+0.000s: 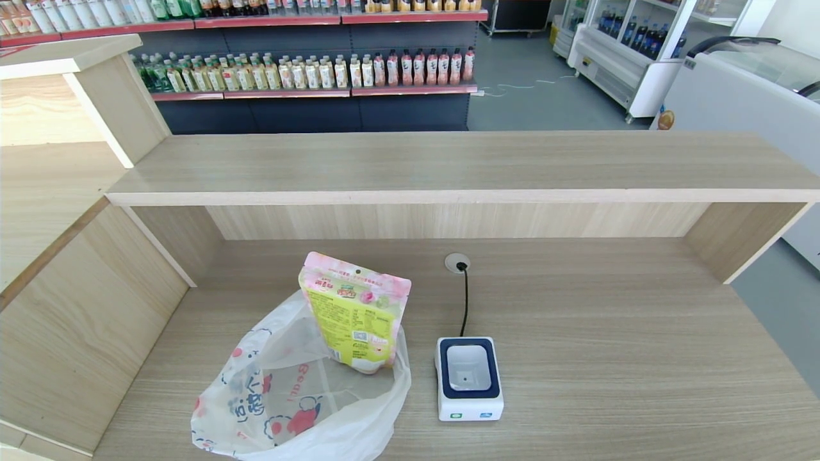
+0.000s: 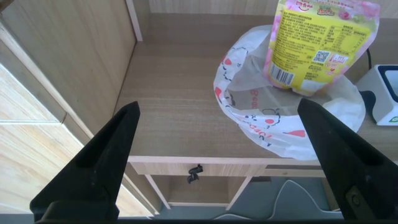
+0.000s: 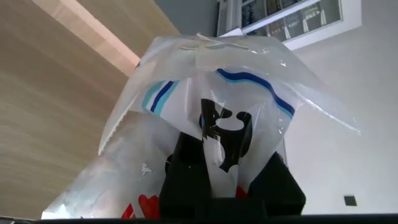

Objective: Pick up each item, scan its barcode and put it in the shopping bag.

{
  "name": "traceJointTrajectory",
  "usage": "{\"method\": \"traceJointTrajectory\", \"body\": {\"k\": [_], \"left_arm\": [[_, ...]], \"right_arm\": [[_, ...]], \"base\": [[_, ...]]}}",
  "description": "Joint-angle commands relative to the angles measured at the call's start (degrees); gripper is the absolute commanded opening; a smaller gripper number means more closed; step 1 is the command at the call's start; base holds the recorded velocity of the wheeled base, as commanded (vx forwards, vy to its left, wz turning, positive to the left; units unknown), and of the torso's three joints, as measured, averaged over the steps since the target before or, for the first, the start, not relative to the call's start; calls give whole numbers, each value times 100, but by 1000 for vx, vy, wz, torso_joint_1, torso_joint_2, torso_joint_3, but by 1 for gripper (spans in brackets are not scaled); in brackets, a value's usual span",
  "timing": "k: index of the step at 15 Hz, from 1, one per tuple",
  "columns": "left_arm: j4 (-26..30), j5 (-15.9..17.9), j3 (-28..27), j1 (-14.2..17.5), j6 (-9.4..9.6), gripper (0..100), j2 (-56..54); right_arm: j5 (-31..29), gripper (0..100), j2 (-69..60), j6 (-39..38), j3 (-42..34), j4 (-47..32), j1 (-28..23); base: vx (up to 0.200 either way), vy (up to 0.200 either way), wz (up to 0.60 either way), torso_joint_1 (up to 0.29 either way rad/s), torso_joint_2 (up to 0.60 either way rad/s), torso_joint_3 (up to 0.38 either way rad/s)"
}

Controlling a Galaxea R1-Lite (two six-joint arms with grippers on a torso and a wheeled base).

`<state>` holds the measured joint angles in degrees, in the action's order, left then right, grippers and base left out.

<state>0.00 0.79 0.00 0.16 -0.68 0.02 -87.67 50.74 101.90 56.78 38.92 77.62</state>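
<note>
At a shop checkout counter, the robot's left gripper (image 2: pixel 219 109) hangs off the near edge of the wooden counter (image 1: pixel 608 358). Its dark fingers (image 2: pixel 106 155) are spread wide with nothing between them. The right gripper (image 3: pixel 227 177) has its fingers pinched together on a clear plastic packet (image 3: pixel 205 93). The packet carries blue stripes and black and red print, and it billows above the grip against wood panelling and a white wall.

On the counter, the white printed shopping bag (image 1: pixel 256 397) lies open on the robot's left side. A pink-and-yellow pouch (image 1: pixel 352 314) stands upright at the far side of the bag's mouth. Its base is inside the bag and its barcode side faces the robot.

Just beside the bag, on the robot's right, sits the white scanner (image 1: pixel 469 378) with its blue-framed window facing up. Its black cable (image 1: pixel 464 301) runs away from the robot to a round port (image 1: pixel 457 262) in the countertop.

Beyond that, a raised wooden ledge (image 1: pixel 448 163) spans the counter. Behind it are store shelves of bottled drinks (image 1: pixel 307 70) and a white chest freezer (image 1: pixel 737 89).
</note>
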Motion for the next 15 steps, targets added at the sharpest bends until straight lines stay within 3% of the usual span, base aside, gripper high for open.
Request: {"method": "traceJointTrajectory", "body": {"k": [1, 6, 8, 10, 11, 13, 14, 15], "left_arm": [[0, 0, 0, 2, -2, 100, -2], [0, 0, 0, 2, -2, 100, -2], [0, 0, 0, 2, -2, 100, -2], [0, 0, 0, 2, -2, 100, -2], [0, 0, 0, 2, -2, 100, -2], [0, 0, 0, 2, -2, 100, -2], [0, 0, 0, 2, -2, 100, -2], [0, 0, 0, 2, -2, 100, -2]], "right_arm": [[-233, 0, -29, 14, 61, -25, -10], [-233, 0, 191, -118, 149, 177, 1027], [-233, 0, 411, -680, 175, 230, 1062], [-233, 0, 525, -839, 210, 230, 834], [49, 0, 578, -979, 175, 151, 544], [1077, 0, 595, -1155, 228, -386, 17], [1719, 0, 657, -1621, 254, -720, -300], [1991, 0, 701, -1981, 263, -913, -528]], "base": [[0, 0, 0, 0, 0, 0], [0, 0, 0, 0, 0, 0], [0, 0, 0, 0, 0, 0], [0, 0, 0, 0, 0, 0], [0, 0, 0, 0, 0, 0], [0, 0, 0, 0, 0, 0], [0, 0, 0, 0, 0, 0], [0, 0, 0, 0, 0, 0]]}}
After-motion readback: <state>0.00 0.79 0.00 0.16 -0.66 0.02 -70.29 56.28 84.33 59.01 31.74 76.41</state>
